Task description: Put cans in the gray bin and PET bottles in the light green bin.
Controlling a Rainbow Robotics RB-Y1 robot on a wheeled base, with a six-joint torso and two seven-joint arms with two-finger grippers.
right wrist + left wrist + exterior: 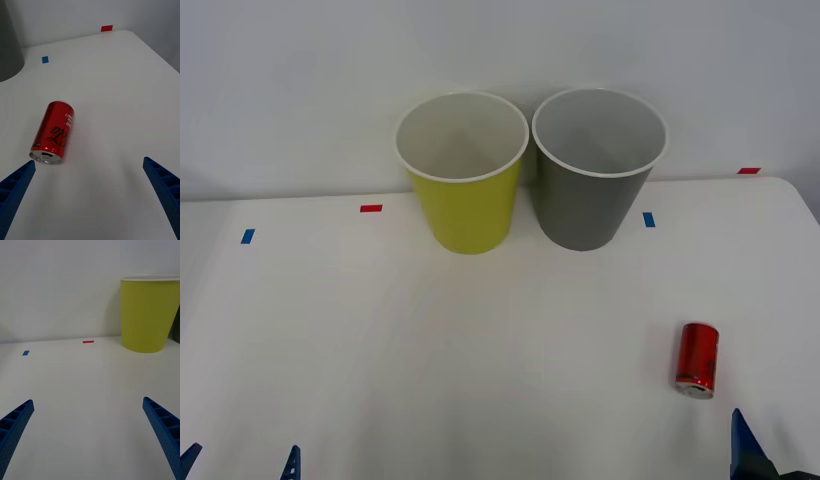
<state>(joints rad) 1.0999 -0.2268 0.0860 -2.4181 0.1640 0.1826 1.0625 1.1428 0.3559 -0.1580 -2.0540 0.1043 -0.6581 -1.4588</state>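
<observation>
The can (52,133) is shown lying on its side before the right gripper (90,187), spread wide to straddle it; the left gripper (88,427) is likewise held agape, idle.

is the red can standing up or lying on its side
Lying on its side. The red can rests lengthwise on the table, its silver top end facing the open right end effector.

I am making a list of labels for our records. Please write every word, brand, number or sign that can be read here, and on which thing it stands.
Can: dark script-like marks and a few small white lines of print on its red side, too small and blurred to read; no brand can be made out.
Green bin: no text.
Gray bin: no text.
Tape marks on the table: plain red and blue, no text.
</observation>
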